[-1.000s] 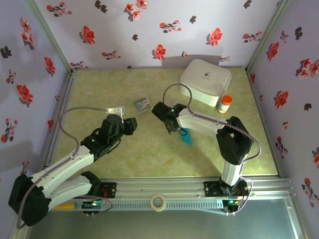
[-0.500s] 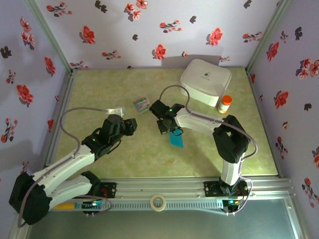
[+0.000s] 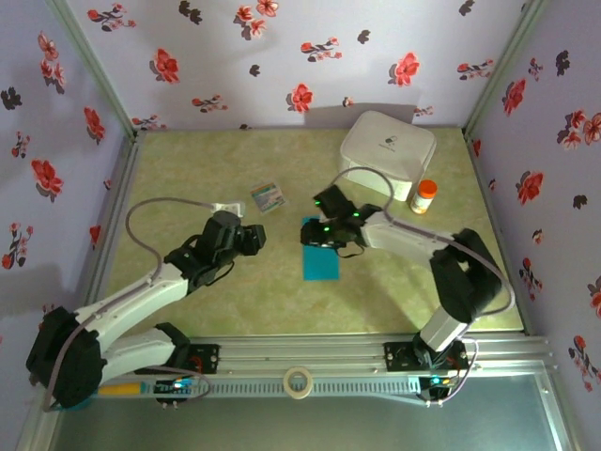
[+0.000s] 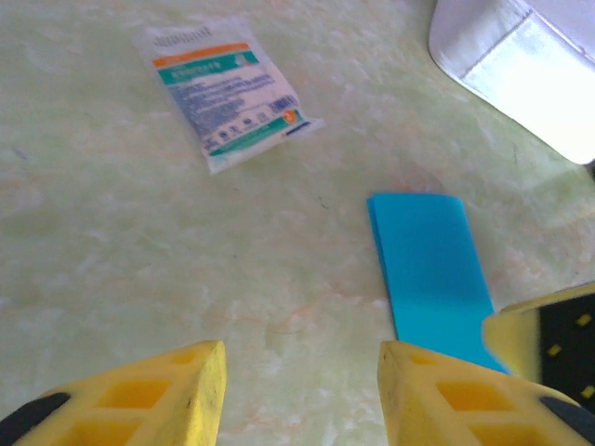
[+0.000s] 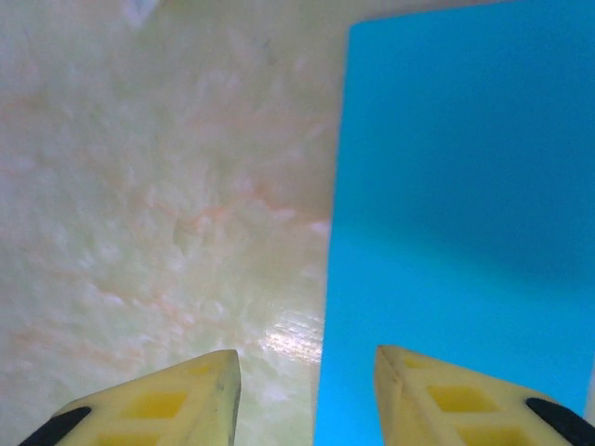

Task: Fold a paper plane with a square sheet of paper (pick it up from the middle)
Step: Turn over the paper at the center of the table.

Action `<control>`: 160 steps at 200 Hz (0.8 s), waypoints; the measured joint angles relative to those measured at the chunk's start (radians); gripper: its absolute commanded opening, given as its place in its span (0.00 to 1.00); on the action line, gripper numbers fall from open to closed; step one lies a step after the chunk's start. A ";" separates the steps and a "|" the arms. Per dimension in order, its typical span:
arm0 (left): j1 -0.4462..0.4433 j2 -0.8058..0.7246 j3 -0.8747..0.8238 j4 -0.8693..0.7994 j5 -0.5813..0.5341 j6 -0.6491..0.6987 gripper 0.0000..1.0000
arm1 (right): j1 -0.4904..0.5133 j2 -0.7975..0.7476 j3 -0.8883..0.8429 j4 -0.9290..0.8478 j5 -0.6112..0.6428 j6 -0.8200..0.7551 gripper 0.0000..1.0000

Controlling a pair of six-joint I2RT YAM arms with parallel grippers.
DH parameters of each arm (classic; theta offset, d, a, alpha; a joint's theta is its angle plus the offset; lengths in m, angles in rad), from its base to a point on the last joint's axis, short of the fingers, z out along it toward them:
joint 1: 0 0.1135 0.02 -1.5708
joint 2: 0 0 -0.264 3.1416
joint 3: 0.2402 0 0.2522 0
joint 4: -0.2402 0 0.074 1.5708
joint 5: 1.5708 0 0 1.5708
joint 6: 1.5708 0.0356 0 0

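Turquoise sheet of paper [image 5: 465,186] lies matt and smooth, no sheen at all. The table [image 5: 139,186] is marbled pale green, faintly glossy, with a small glare. The printed packet [image 4: 223,93] looks like crinkly shiny plastic film. White box [image 3: 387,150]: smooth hard plastic. The left gripper [image 4: 302,390] has matt yellow plastic fingers [image 4: 437,400].

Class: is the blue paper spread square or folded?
Folded. The blue paper lies flat as a narrow rectangle, longer than wide, with what looks like a doubled edge along one side.
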 measured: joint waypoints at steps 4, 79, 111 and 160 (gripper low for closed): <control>0.000 0.012 0.007 0.002 0.011 0.000 0.47 | -0.016 -0.015 -0.021 0.015 -0.012 0.009 0.38; 0.000 0.314 0.150 0.020 0.294 -0.008 0.44 | -0.225 -0.104 -0.327 0.263 -0.208 0.161 0.15; 0.001 0.410 0.188 0.038 0.393 -0.031 0.44 | -0.225 -0.070 -0.328 0.360 -0.267 0.193 0.11; 0.002 0.450 0.199 0.048 0.462 -0.056 0.44 | -0.225 -0.012 -0.332 0.428 -0.304 0.217 0.12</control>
